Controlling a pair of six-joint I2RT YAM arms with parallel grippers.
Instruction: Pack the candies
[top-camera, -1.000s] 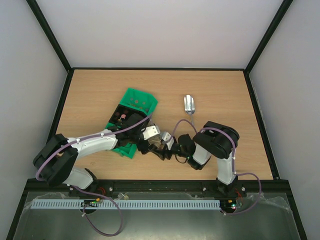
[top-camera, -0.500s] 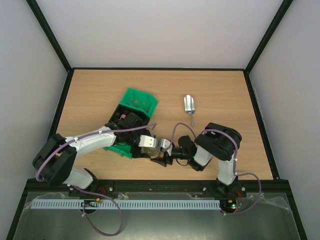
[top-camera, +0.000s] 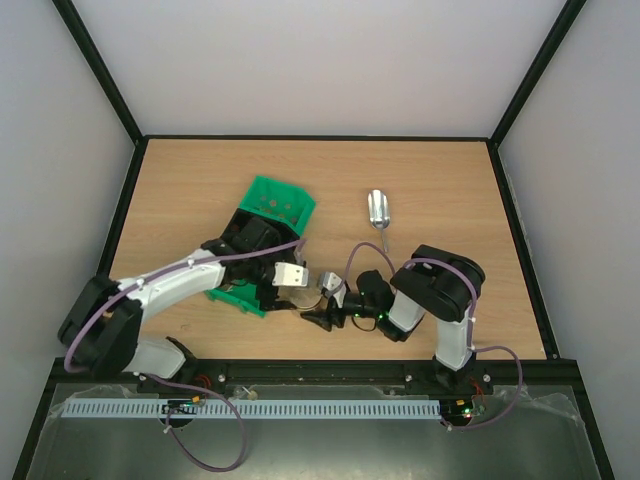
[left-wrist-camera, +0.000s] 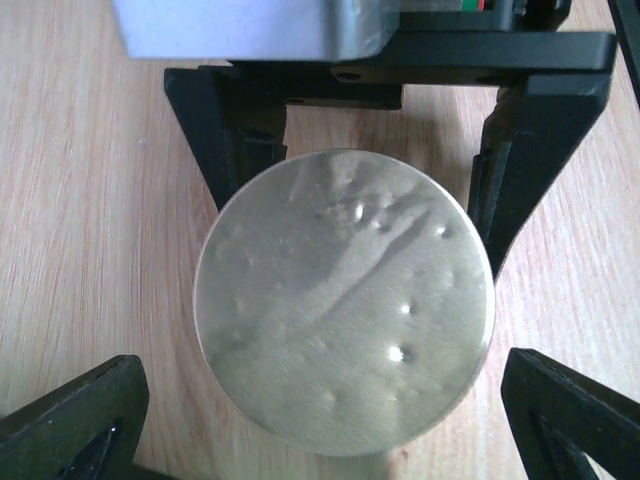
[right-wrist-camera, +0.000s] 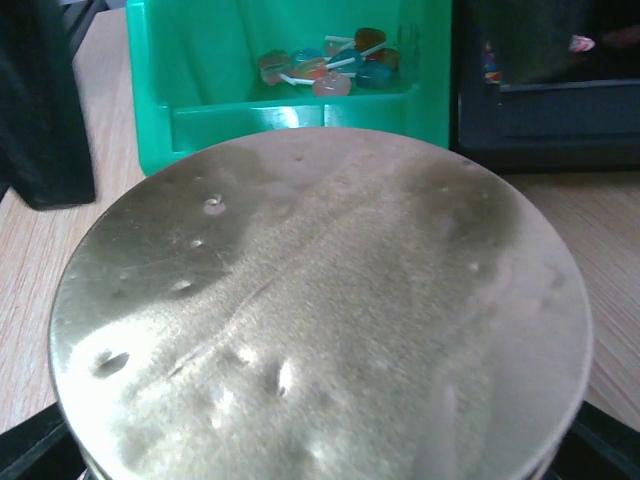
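Note:
A round jar with a dented silvery metal lid (left-wrist-camera: 345, 310) stands on the wooden table between my two grippers, and the lid (right-wrist-camera: 320, 300) fills the right wrist view. My right gripper (top-camera: 318, 306) is shut on the jar, one black finger (left-wrist-camera: 235, 150) pressed against each side. My left gripper (left-wrist-camera: 320, 425) hangs open above the lid, its fingertips (left-wrist-camera: 70, 420) wide apart and clear of the rim. The candies (right-wrist-camera: 325, 62), small wrapped sweets in mixed colours, lie in the green bin (right-wrist-camera: 200, 110) just beyond the jar.
The green bin (top-camera: 280, 200) sits left of centre with a dark compartment (right-wrist-camera: 550, 90) beside it, and the left arm reaches past it. A silver metal scoop (top-camera: 379, 208) lies on the table further back on the right.
My left gripper has opened wider and come off the jar's lid, drawing back a little toward the bin. My right gripper keeps its hold on the jar.

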